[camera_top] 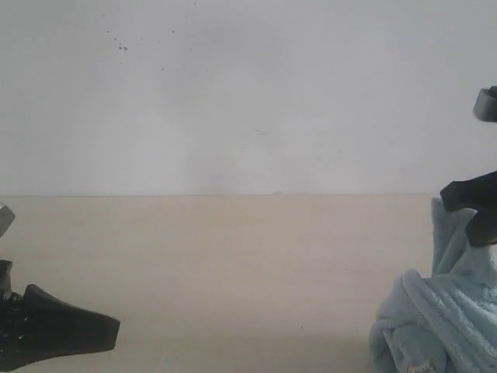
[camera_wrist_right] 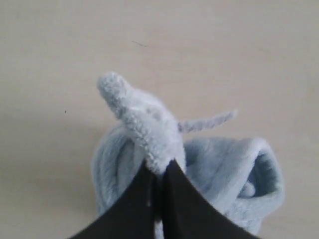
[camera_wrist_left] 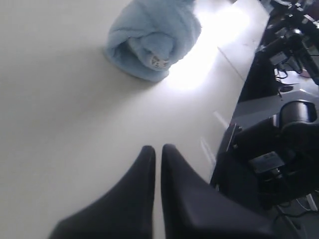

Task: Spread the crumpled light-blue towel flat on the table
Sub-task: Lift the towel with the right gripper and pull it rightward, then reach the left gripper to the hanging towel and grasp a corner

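Note:
The pale blue towel (camera_top: 439, 315) is bunched up at the right edge of the beige table (camera_top: 233, 264). One fold of it is pulled upward, and the rest hangs in a crumpled heap touching the tabletop. My right gripper (camera_wrist_right: 160, 164) is shut on that raised fold of the towel (camera_wrist_right: 149, 129), above the heap; its dark fingers (camera_top: 474, 206) show at the far right of the exterior view. My left gripper (camera_wrist_left: 157, 149) is shut and empty, raised over the table at the near left (camera_top: 109, 330), well apart from the towel (camera_wrist_left: 152, 37).
A white wall (camera_top: 248, 93) rises behind the table's far edge. Dark robot base hardware and cables (camera_wrist_left: 279, 124) stand beyond the table's edge in the left wrist view.

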